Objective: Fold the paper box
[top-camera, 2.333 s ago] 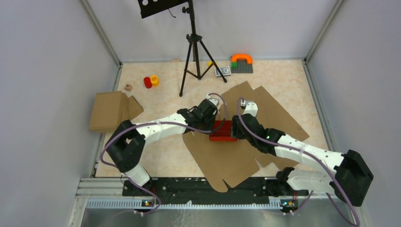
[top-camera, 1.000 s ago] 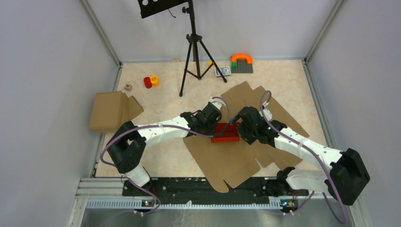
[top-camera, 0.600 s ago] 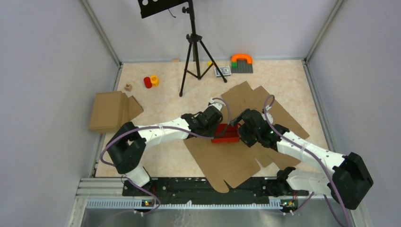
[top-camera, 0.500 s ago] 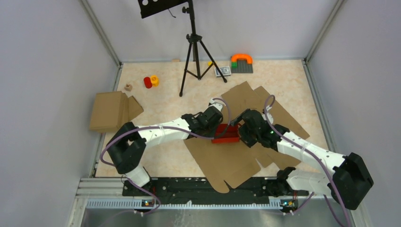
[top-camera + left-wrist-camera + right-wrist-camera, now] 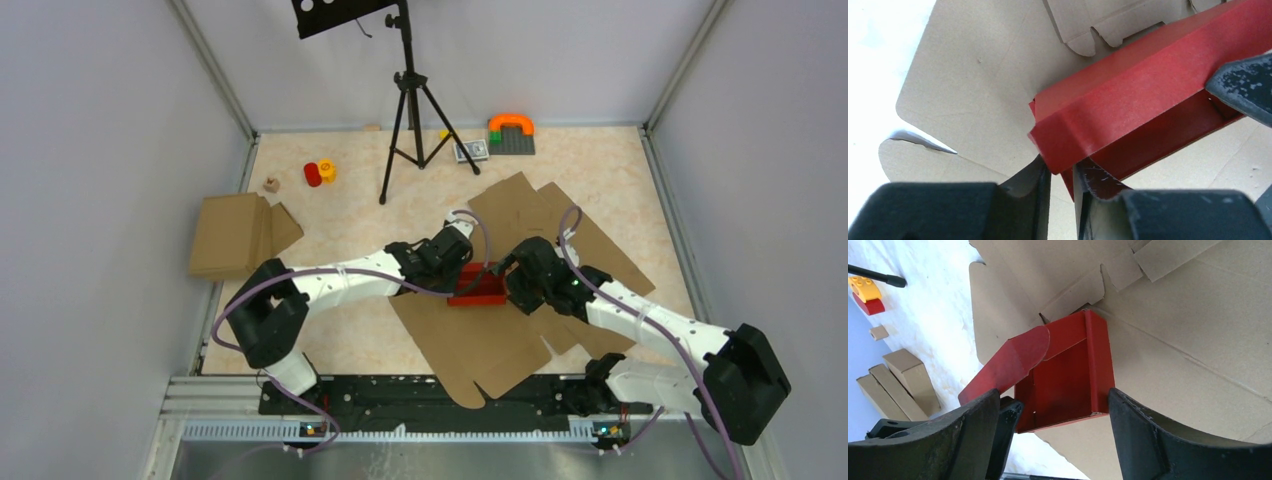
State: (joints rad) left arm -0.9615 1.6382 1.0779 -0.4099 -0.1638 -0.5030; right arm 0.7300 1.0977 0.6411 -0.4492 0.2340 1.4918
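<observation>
Left hand (image 5: 1060, 167) nearly closed, starting to open at a corner of the paper box (image 5: 1148, 80); right hand (image 5: 1054, 396) spread wide, straddling the box's other end, pad contact unclear. Judgement: press the raised flap in slowly along its crease, no buckling. Box sits on the brown cardboard sheet (image 5: 470, 345): bright red thin card, open trough, one rounded flap up.

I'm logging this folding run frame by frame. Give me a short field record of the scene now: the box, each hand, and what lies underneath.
paper box: red, partly folded, one rounded flap sticking out
left hand: slightly open at the box's corner
right hand: open, fingers straddling the box's other end
underneath: flat brown cardboard sheets on the table
fold status: not finished
</observation>
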